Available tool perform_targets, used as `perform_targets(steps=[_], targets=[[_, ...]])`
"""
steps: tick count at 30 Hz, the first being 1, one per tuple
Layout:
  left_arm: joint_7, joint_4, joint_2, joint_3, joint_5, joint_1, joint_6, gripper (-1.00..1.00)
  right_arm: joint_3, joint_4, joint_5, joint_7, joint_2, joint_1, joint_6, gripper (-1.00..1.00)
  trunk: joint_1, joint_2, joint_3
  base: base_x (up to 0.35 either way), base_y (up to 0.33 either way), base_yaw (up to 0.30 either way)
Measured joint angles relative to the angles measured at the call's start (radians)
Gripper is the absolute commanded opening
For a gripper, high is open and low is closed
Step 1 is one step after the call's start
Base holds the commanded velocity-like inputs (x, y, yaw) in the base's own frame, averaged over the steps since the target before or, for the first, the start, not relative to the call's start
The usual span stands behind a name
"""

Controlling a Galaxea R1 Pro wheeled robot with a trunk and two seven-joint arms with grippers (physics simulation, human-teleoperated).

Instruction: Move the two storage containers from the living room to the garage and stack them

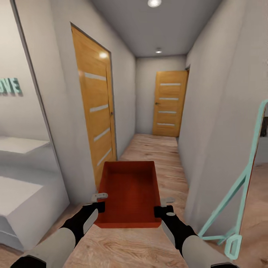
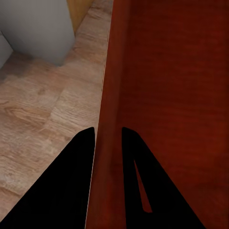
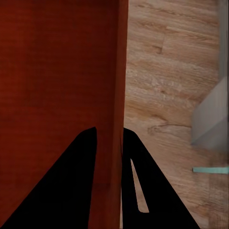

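An orange-red rectangular open-topped plastic bin (image 1: 130, 193) is hanging above the light wood plank floor (image 1: 163, 156) of a hallway, the left gripper (image 1: 97, 201) and right gripper (image 1: 163, 210) fingers pinching its opposite side walls.

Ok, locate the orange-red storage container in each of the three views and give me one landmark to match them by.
Head view: the storage container sits low and central, held between both grippers over the wood plank floor.
Left wrist view: its wall runs between the left gripper fingers.
Right wrist view: its wall runs between the right gripper fingers.
Shared landmark: the wood plank floor beside the container.
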Motion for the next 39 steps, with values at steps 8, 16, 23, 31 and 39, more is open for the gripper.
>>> perform_targets(steps=[8,16,23,31,39], targets=[[0.000,0.000,0.000,0.000,0.000,0.000,0.001,-1.00,0.000,0.000,0.000,-0.001,0.000,0.000,0.001,-1.00,0.000,0.000,0.000,0.317,0.181,-0.248],[0.001,-0.002,0.000,-0.001,0.000,0.000,0.002,-1.00,0.000,0.000,0.000,0.000,0.000,0.000,0.000,-1.00,0.000,0.000,0.000,0.317,0.181,-0.247],[0.002,-0.003,0.000,-0.001,-0.001,0.000,0.004,-1.00,-0.001,0.000,0.000,0.001,0.000,0.000,0.000,-1.00,0.000,0.000,0.000,0.316,0.181,-0.241],[-0.003,0.002,0.000,0.003,-0.002,0.000,0.000,-1.00,0.001,0.001,-0.001,-0.001,0.001,0.000,0.001,-1.00,0.000,0.000,0.000,0.316,0.153,-0.040],[-0.006,0.003,0.001,0.003,-0.003,0.000,0.000,-1.00,0.001,0.001,0.000,-0.001,0.001,0.000,0.001,-1.00,0.000,0.000,0.000,0.316,0.113,-0.001]])
